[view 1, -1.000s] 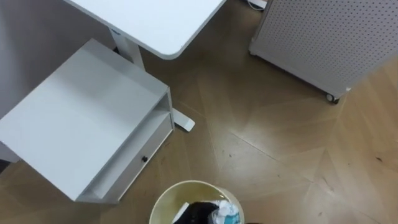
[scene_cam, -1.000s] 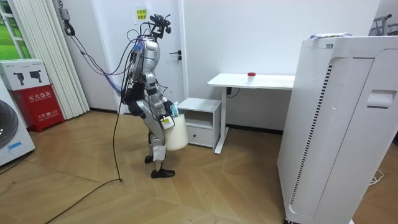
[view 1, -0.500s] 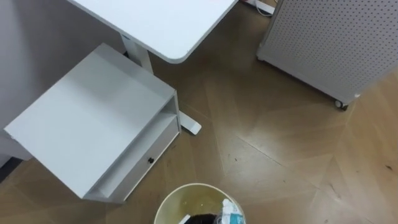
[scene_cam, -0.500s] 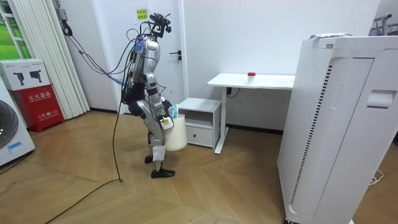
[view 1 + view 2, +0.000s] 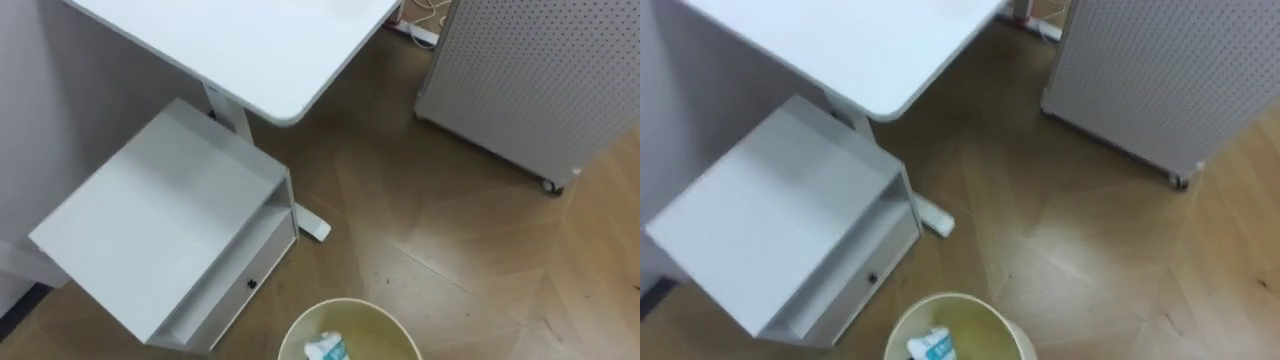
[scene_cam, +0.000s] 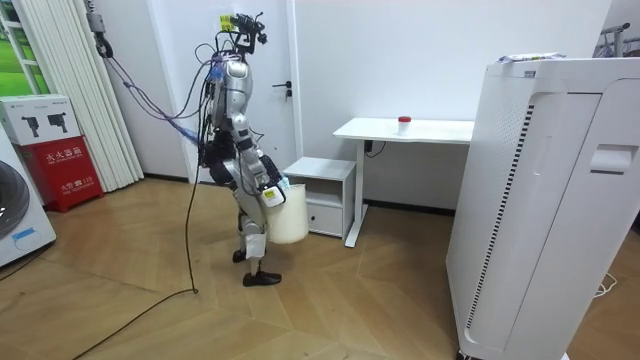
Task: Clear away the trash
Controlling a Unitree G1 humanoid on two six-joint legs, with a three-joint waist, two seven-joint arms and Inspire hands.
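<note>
The robot stands upright, one foot set a little ahead of the other, its front turned toward the room view's right. Its right arm drops from the shoulder and bends at the elbow, forearm reaching forward, the right hand [image 6: 270, 193] at hip height before its body.

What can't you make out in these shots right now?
Bin: the eye views' bottom edge cuts it off, hiding most contents.
White-and-blue garbage in it: partly cut off, kind unclear.
Red thing on the desk: too small in the room view.
Right hand at the bin: too small there to read its grip.
</note>
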